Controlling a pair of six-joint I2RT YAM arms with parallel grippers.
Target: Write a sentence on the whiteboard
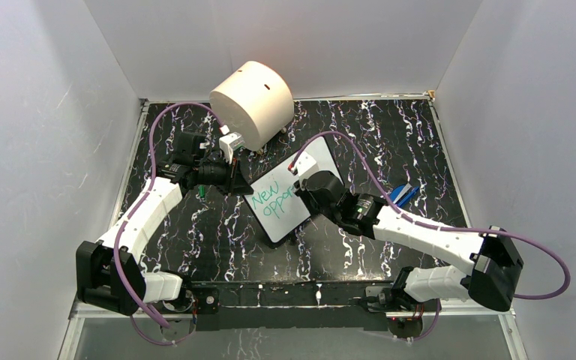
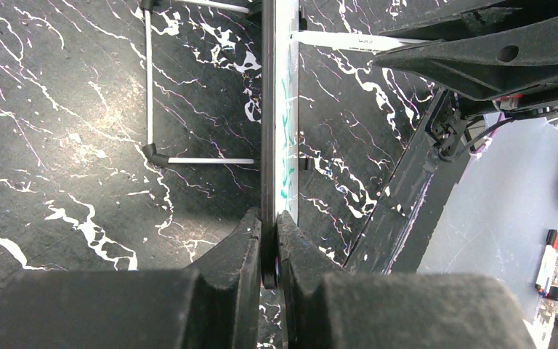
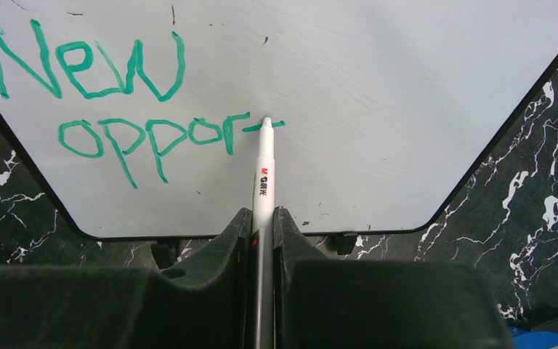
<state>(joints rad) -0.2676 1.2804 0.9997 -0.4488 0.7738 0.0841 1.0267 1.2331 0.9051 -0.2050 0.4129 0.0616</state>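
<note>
Near the middle of the black marbled table, propped on a wire stand: the whiteboard. Probably light, stiff and slick-faced, so apt to tip under pen pressure; best taken by the thin black rim. Steadied just there by the left gripper, pressed together on the board's edge. Pinched in the right gripper, a white marker, tip touching the white face. Shows as the sentence only "New oppor-", green, hand-lettered in two lines
</note>
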